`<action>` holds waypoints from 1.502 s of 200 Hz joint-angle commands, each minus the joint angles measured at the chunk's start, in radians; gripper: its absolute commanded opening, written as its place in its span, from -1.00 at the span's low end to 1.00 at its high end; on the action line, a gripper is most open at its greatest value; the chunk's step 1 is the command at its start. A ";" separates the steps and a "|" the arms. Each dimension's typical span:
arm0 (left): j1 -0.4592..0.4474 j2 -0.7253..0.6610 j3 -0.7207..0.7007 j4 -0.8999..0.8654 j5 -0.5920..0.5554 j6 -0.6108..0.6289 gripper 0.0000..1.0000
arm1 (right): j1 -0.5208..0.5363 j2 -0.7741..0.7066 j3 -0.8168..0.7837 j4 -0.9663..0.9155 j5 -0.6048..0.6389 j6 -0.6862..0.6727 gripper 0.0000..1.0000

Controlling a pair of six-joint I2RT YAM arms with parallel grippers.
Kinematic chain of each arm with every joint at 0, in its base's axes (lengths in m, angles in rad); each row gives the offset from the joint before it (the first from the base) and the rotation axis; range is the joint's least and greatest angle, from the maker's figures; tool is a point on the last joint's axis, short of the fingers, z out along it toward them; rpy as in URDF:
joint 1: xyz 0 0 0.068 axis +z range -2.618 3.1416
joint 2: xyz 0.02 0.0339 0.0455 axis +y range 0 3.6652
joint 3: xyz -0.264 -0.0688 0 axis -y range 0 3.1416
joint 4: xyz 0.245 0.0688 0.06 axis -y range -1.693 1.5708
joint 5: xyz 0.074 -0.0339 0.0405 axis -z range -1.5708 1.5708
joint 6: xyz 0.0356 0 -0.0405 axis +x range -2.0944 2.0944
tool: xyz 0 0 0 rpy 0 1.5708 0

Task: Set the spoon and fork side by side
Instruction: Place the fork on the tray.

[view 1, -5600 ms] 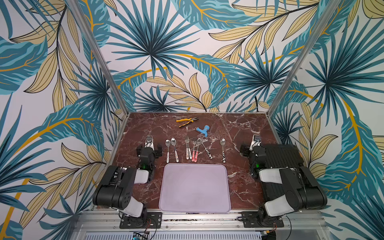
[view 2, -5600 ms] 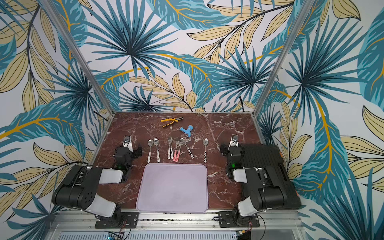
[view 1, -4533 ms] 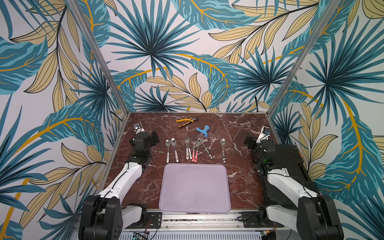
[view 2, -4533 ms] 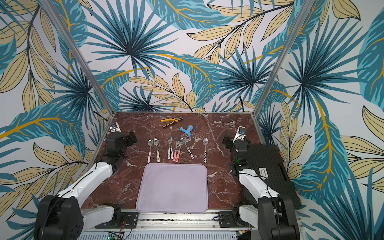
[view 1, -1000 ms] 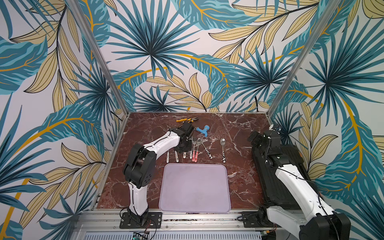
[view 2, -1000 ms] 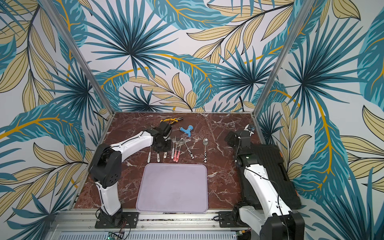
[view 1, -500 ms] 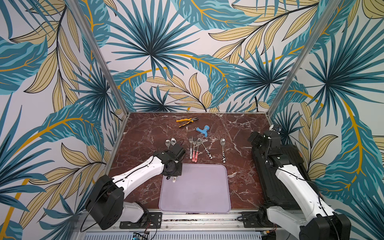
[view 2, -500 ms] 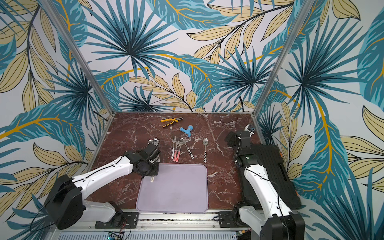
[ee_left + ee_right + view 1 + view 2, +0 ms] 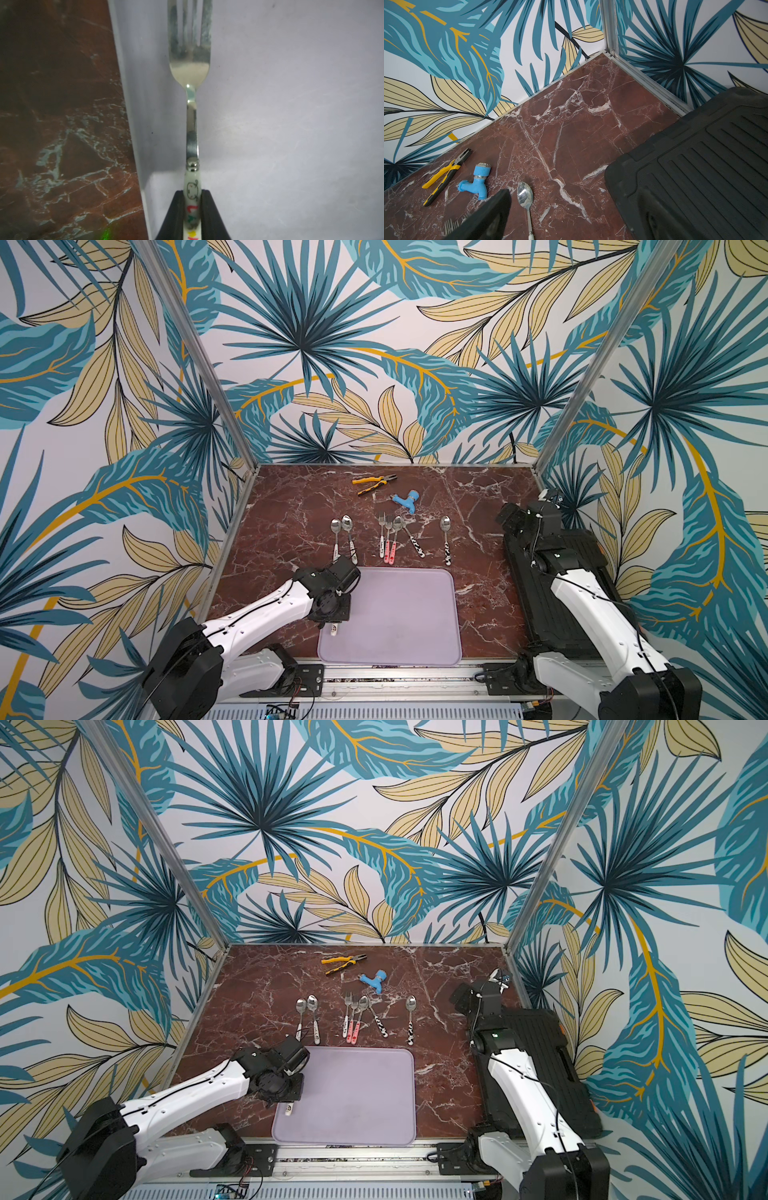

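My left gripper (image 9: 192, 194) is shut on the white, letter-printed handle of a fork (image 9: 190, 68). The fork is held low over the lilac mat (image 9: 291, 124), just inside its left edge, tines pointing to the far side. In both top views the left gripper (image 9: 332, 610) (image 9: 286, 1090) hides the fork except its handle end (image 9: 333, 630). Several spoons lie in the cutlery row behind the mat (image 9: 407, 614), one alone at the right end (image 9: 445, 524) (image 9: 524, 195). My right gripper (image 9: 509, 516) (image 9: 571, 218) hangs open and empty at the right.
Two more forks (image 9: 385, 524) lie in the row on the marble table. Yellow pliers (image 9: 374, 483) and a blue tap (image 9: 405, 502) sit further back. A black case (image 9: 557, 572) fills the table's right side under my right arm.
My left arm has carried the fork from the cutlery row to the mat's left edge, coming nearer over the last half second. The right arm has not moved.
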 commanded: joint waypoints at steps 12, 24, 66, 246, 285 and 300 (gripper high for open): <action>-0.010 0.005 -0.028 0.006 -0.040 -0.037 -1.00 | 0.001 -0.014 -0.012 -0.016 0.013 0.001 0.99; -0.010 0.009 -0.032 0.014 -0.040 -0.039 -1.00 | 0.001 -0.013 -0.013 -0.015 0.013 0.004 0.99; -0.010 0.030 -0.058 0.046 -0.022 -0.051 -0.83 | 0.001 -0.014 -0.013 -0.018 0.015 0.002 0.99; -0.003 0.150 0.363 -0.021 -0.080 0.004 -0.06 | 0.001 -0.016 -0.013 -0.017 0.011 0.007 0.99; 0.035 0.327 0.504 0.029 -0.075 0.047 -0.06 | 0.001 -0.017 -0.012 -0.017 0.010 0.007 0.99; 0.056 0.387 0.548 0.039 -0.070 0.063 -0.06 | 0.001 -0.018 -0.011 -0.019 0.011 0.007 0.99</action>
